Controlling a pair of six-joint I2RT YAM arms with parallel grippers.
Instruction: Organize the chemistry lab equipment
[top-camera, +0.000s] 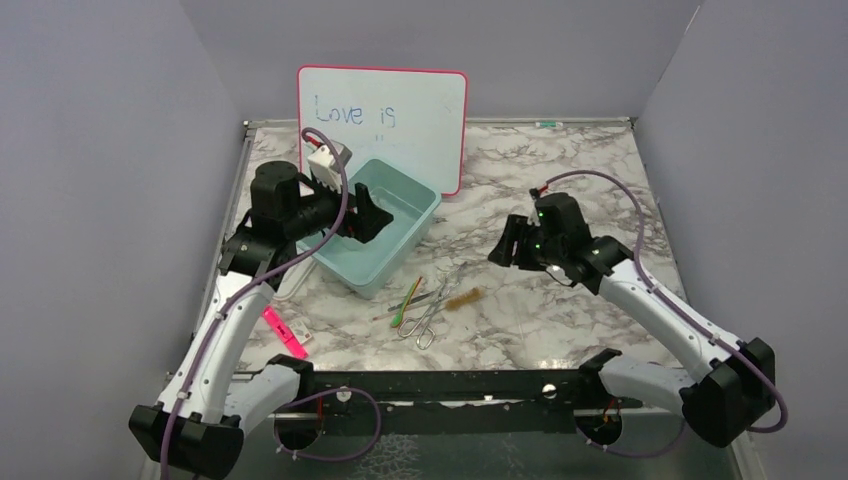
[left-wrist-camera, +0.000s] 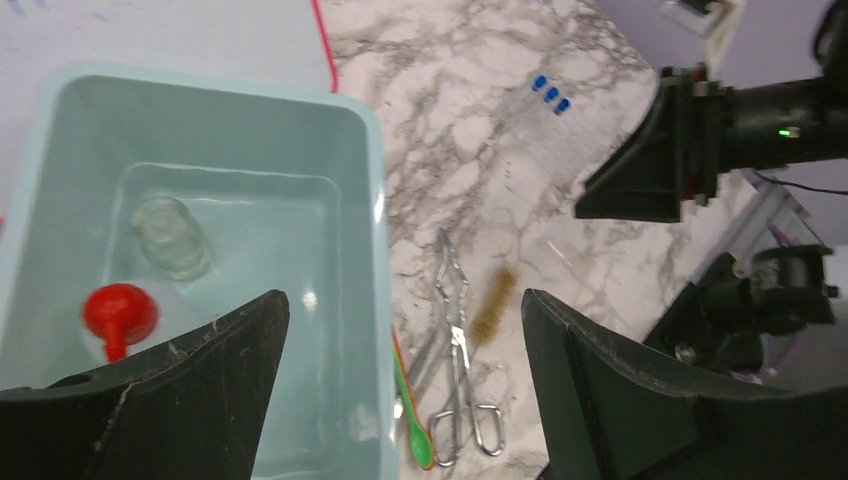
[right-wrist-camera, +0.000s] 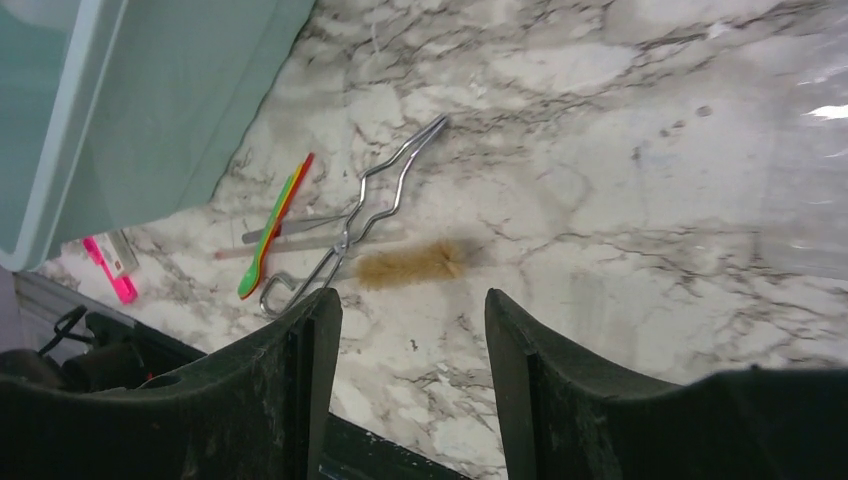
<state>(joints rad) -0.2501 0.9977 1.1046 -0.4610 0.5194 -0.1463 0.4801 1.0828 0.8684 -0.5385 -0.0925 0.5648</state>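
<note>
Metal tongs (top-camera: 430, 312) and brown brush (top-camera: 466, 297) lie side by side on the marble table (top-camera: 560, 330), the tongs' long axis running near-to-far. Right gripper (top-camera: 505, 243), jaws apart and empty, hangs just beyond them; nearer arm. Left gripper (top-camera: 368, 215), jaws apart, empty, is over the teal bin (top-camera: 425, 200).

On my feed I see a white table (top-camera: 570, 190) with grey marble veining, boxed in by plain lavender-grey panels: a left wall (top-camera: 100, 150), a back wall (top-camera: 450, 30) and a right wall (top-camera: 760, 120). A pink-framed whiteboard (top-camera: 410, 150) leans on the back wall. The light is soft and even, with one glare patch (right-wrist-camera: 828, 110) on the marble.
</note>
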